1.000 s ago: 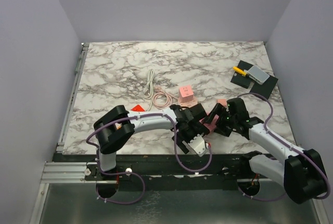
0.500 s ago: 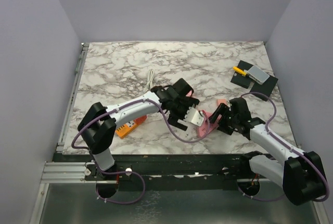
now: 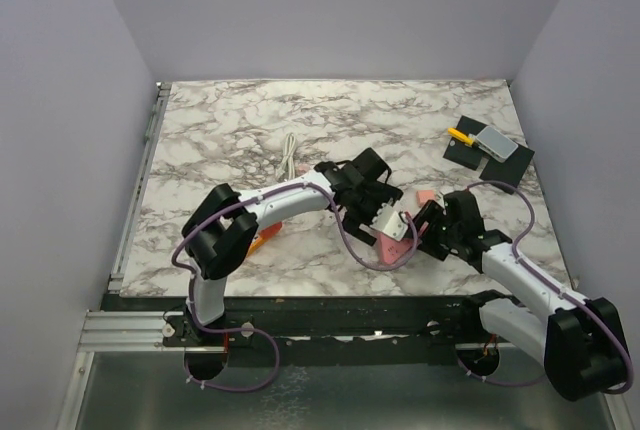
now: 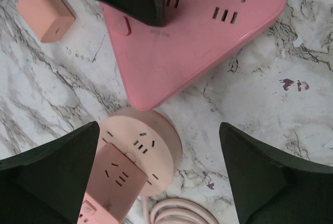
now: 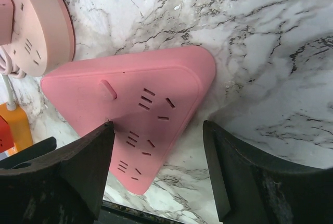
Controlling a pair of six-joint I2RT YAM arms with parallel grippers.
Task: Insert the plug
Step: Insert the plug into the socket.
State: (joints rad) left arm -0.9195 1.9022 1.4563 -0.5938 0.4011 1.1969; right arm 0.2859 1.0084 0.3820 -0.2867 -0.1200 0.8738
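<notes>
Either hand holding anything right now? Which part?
Nothing held. Left hand open and empty; right hand open, straddling one corner of the pink power strip, not clamped.

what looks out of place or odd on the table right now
Nothing is spilled or broken. The one thing out of place is the pink plug: it lies loose on its side on the marble table beside the triangular power strip, whose visible sockets are all empty. Neither arm's jaws hold it.
</notes>
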